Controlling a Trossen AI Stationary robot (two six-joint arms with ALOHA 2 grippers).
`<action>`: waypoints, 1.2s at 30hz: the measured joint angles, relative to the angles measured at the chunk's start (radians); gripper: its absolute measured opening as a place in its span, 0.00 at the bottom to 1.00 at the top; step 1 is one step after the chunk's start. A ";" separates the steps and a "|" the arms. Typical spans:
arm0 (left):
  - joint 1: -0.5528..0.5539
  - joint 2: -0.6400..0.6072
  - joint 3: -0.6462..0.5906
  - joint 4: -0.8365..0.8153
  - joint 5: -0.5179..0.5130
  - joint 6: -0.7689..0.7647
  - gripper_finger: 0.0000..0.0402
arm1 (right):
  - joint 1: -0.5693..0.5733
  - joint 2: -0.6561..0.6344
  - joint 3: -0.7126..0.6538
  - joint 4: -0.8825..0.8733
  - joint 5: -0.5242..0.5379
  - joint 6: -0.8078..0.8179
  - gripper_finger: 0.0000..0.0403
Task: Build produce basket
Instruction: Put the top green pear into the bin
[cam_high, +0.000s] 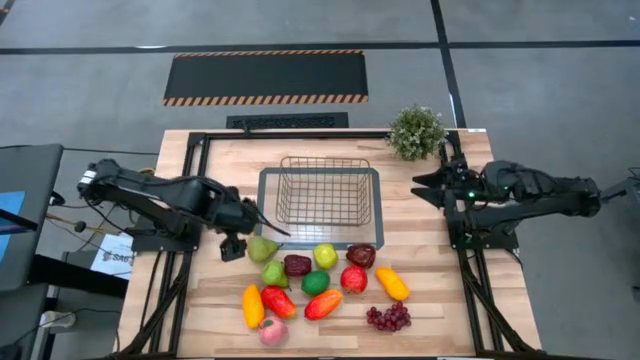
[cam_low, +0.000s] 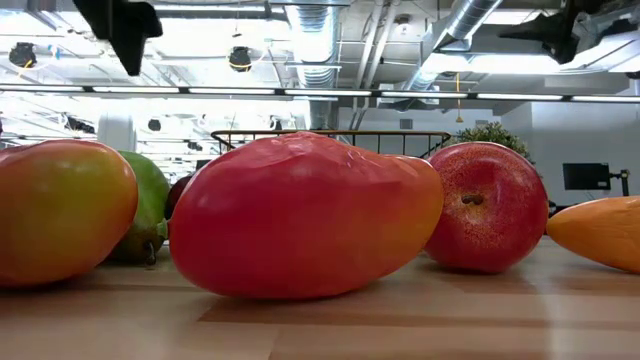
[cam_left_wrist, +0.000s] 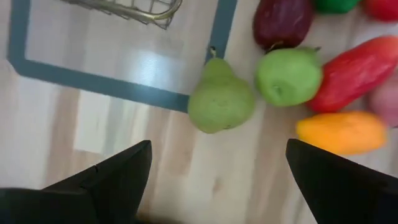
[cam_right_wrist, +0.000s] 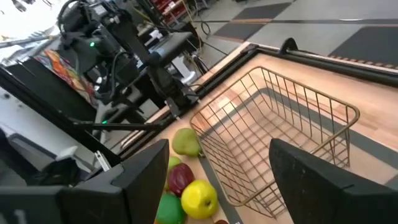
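The left end effector (cam_high: 233, 247) hovers wide open and empty just beside the green pear (cam_high: 262, 248). The basket (cam_high: 322, 190) sits empty on the tray (cam_high: 266, 210), produce (cam_high: 322, 304) on the table (cam_high: 450, 290) in front. The right end effector (cam_high: 425, 187) waits open, well apart.

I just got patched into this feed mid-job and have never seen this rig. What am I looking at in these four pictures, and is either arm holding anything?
Two dark robot arms work at a wooden table. The overhead picture shows everything: an empty wire basket on a grey tray, toy produce in front of it, a potted plant behind. The table-level picture looks past a big red fruit. The other two come from cameras on the wrists. The left gripper hangs open just short of a green pear, holding nothing. The right gripper waits open and empty beside the basket.
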 joint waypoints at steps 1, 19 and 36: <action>-0.004 0.015 0.000 0.009 -0.010 0.015 0.89 | 0.000 0.004 0.000 -0.001 0.000 0.000 0.74; -0.033 0.192 -0.079 0.210 -0.010 0.079 0.89 | 0.000 0.011 0.000 -0.053 -0.009 -0.001 0.74; -0.033 0.188 -0.340 0.470 0.017 0.017 0.89 | 0.000 0.011 0.000 -0.111 -0.030 -0.003 0.74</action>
